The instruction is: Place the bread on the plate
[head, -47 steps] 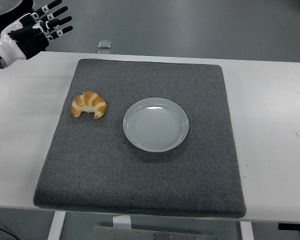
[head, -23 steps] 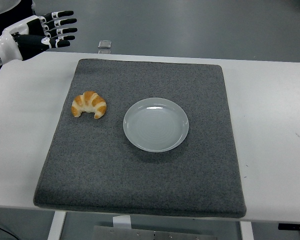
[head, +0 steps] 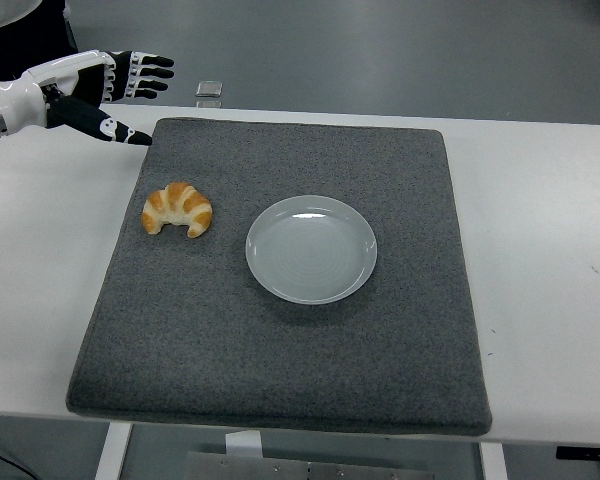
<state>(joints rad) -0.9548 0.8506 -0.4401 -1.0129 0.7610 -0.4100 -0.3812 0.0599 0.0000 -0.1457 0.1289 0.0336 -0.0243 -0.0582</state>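
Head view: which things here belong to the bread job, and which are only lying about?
Belong to the job:
croissant, on the mat
plate, empty
left hand, open, above the table's far left

Only lying about:
grey mat
small clear object beyond the table's far edge

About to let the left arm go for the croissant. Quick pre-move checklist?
1. Left hand holds nothing, fingers spread: ok.
2. Croissant lies free on the grey mat, nothing on or against it: ok.
3. Plate is bare and lies flat on the mat: ok.
4. Croissant and plate are apart, with clear mat between them for the carry: ok.
5. Hand is over the croissant: not ok, it is up at the mat's far left corner.
6. Right arm's position: cannot tell, not in view.
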